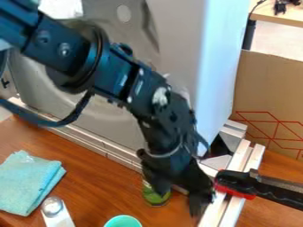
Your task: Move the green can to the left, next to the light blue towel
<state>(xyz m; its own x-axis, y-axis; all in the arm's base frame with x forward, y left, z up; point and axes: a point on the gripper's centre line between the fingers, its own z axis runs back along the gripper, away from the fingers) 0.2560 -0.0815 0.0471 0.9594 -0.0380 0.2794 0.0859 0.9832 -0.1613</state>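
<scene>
Camera view: the black gripper (179, 204) hangs low over the wooden bench (98, 177), fingers spread apart and gripping nothing visible, one partly hiding a small green container (155, 199) near a turquoise cup (123, 221).

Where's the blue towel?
In the camera view, the blue towel lies on the brown table at the left edge, just above the silver-and-white object.

no readable text, labels, numbers or signs show anywhere.

Wooden table (100, 181) bears blue cloth (28, 181), teal cup (123, 221), silver-topped object (57, 213), green item (155, 197) and rails (89, 142).
</scene>
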